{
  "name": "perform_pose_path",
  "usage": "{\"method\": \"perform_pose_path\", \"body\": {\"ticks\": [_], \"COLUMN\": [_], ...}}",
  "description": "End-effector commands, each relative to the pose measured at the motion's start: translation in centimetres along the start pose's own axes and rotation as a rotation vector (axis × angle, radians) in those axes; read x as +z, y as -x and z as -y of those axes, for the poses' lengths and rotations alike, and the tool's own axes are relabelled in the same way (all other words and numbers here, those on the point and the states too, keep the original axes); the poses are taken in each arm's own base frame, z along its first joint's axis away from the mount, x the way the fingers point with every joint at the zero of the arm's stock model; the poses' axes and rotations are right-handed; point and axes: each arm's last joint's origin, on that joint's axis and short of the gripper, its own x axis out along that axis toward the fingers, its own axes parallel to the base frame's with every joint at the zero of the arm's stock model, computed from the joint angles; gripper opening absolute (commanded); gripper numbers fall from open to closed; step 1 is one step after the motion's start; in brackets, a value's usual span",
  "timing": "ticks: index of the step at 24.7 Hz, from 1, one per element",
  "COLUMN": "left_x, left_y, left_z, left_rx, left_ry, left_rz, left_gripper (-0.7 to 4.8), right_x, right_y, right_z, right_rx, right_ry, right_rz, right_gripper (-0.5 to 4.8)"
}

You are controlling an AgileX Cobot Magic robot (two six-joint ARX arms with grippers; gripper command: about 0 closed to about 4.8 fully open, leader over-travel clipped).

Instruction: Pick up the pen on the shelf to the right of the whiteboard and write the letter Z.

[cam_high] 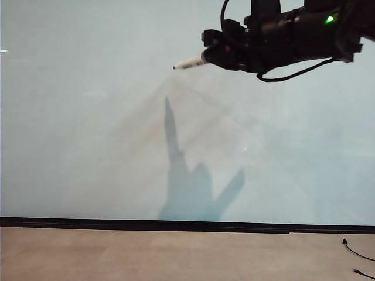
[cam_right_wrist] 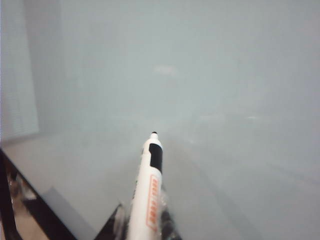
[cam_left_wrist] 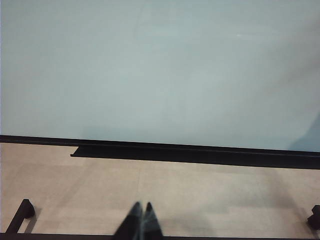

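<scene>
White plastic catches the eye first: the pen (cam_high: 190,62) sticks out ahead of the right pincer (cam_high: 212,56), its dark tip pointing at the board (cam_high: 88,146) and away from the arm. The jaws are nearly closed, clamped on the rear of the barrel, which leaves the writing end free and well forward so the arm's bulk need not meet the surface. In the right wrist view the pen (cam_right_wrist: 149,187) runs straight out from between the fingers (cam_right_wrist: 116,225), aimed at the board (cam_right_wrist: 225,100) beyond its tip. I judge the pickup done and the approach to the first stroke in hand.

No Z shows anywhere on the board. Whether the tip already touches it I cannot say; its shadow falls well below the pincer, which suggests a gap, but the glossy grey gives little to judge depth by.

The left pincer (cam_left_wrist: 141,222) sits low, back from the board (cam_left_wrist: 150,70), over the tan floor (cam_left_wrist: 200,195), its jaws together and holding nothing; only their tips show, the rest cut off. The shelf where the pen lay is not clearly in any view, and the right arm runs off the frame.
</scene>
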Motion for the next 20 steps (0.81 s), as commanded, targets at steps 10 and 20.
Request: {"method": "perform_pose_path", "body": {"ticks": [10,20], "left_x": [0.2,0.2], "left_y": [0.0,0.0], "left_z": [0.0,0.0], "left_rx": [-0.001,-0.001], "left_ry": [-0.005,-0.005], "left_rz": [0.013,0.013], "left_gripper": [-0.04,-0.04], "right_x": [1.6,2.7], "right_y": [-2.4,-4.0], "right_z": [0.3,0.2], "right_rx": [0.068,0.097], "right_ry": [-0.047,-0.069], "right_rz": [0.094,0.017], "right_gripper": [-0.05,-0.05]}}
